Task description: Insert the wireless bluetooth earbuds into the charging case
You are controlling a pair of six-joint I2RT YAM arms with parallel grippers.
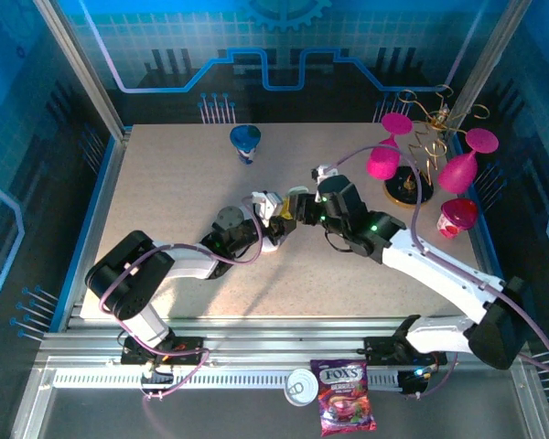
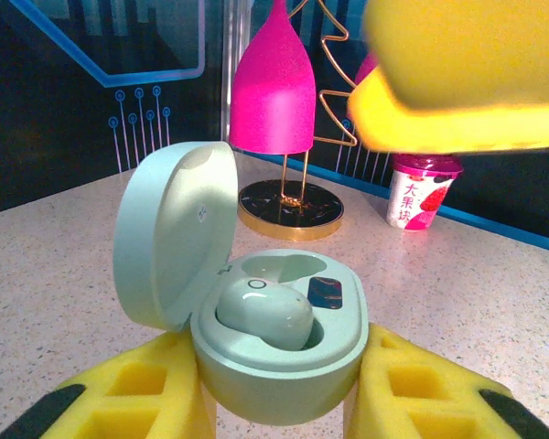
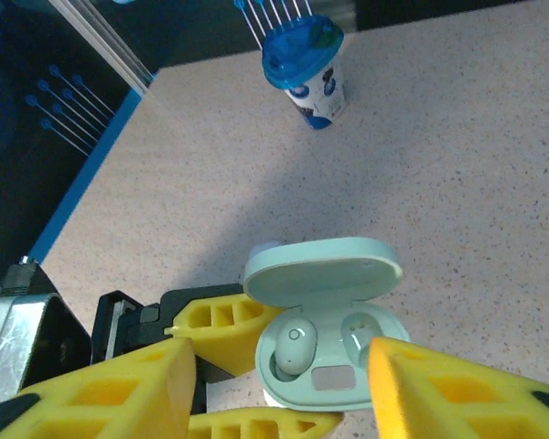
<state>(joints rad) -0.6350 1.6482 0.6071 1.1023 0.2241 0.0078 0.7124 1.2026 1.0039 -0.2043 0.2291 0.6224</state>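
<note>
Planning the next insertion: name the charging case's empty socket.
The socket right of the seated earbud in the right wrist view; the other one holds that earbud.

Both wrist views cut their own fingers off at the bottom edge. The fingers (image 2: 146,389) of the left end effector (image 2: 274,366) hide the lower sides of the case (image 2: 284,393). Those of the right end effector (image 3: 279,361) are blurred, and one runs off the top right corner of the left wrist view. From above, at the middle of the desk (image 1: 165,183), the case is too small to make out.
</note>
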